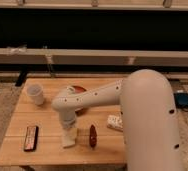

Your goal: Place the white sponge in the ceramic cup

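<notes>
The white sponge (68, 138) lies on the wooden table (47, 117), near its front edge. My gripper (69, 128) points down right over the sponge and meets its top; its tips are hidden by the sponge. The ceramic cup (35, 94) stands upright at the table's back left, well apart from the gripper and the sponge. My white arm (94, 99) reaches in from the right across the table.
A dark red oblong thing (92, 136) lies just right of the sponge. A white lumpy object (115, 122) lies further right. A dark flat bar (31, 138) lies at the front left. An orange bowl (80, 90) is partly hidden behind the arm.
</notes>
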